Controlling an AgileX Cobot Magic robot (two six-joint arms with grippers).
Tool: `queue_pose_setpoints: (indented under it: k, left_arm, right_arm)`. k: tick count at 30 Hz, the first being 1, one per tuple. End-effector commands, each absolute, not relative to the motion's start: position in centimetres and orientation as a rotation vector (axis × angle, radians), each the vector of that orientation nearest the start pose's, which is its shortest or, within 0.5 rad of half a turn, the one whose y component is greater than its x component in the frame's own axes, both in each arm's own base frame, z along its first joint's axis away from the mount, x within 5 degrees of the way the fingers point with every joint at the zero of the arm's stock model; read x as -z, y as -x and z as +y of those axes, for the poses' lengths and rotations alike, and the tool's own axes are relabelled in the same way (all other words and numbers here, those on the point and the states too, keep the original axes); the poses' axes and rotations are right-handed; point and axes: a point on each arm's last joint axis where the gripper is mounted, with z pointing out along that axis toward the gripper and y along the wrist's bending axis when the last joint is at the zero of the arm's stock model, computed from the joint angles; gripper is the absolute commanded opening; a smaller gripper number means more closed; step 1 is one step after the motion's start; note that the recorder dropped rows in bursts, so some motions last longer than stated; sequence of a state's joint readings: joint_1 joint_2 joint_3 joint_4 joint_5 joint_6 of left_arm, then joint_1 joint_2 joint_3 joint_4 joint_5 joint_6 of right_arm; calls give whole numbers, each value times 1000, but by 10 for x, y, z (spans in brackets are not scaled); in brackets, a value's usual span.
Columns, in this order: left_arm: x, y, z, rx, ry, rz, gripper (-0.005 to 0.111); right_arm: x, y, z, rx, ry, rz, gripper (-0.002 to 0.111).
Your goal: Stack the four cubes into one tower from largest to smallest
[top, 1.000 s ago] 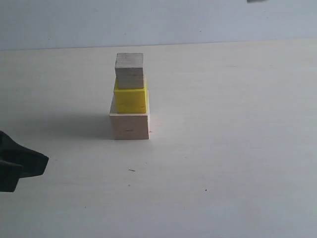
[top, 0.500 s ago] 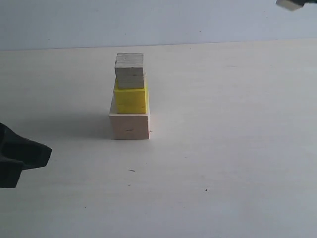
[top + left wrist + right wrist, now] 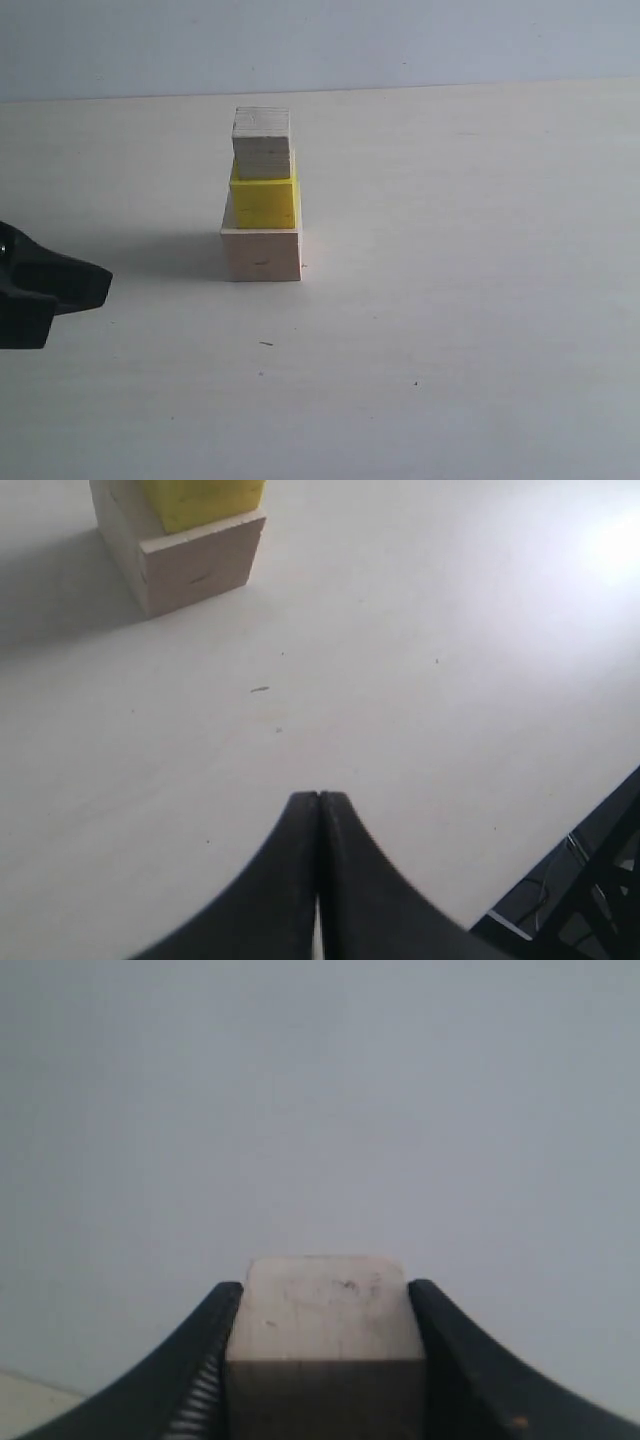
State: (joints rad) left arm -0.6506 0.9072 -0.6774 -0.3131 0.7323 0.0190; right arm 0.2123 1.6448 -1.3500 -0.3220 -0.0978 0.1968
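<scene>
Nearest, at the left edge: left gripper, dark fingers pressed together on nothing, well above the pale tabletop. Beyond it, bare surface with one small dark fleck. Then the stack: large wood cube at the base, yellow cube on it, medium wood cube on top. Behind, a plain wall. Seen only from its own wrist camera: right gripper, fingers clamped on the small wood cube, against blank grey; position relative to the stack impossible to tell.
</scene>
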Motion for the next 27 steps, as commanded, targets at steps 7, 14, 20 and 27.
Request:
queue_pose_setpoints:
  k: [7, 14, 20, 27]
  left_arm:
    - [-290, -124, -115, 613, -631, 2380, 1]
    - [-290, -123, -115, 621, -624, 2387, 1]
    - [-290, -123, -115, 628, -621, 2391, 1]
    - [-291, -124, -116, 630, -616, 2380, 1]
  right_arm:
    - [-360, -376, 129, -54, 532, 1638, 0]
    - [-336, -381, 70, -49, 120, 1995, 0]
    - [-305, -370, -9, -88, -391, 2064, 0]
    - [-297, -368, -30, -88, -331, 1965, 0]
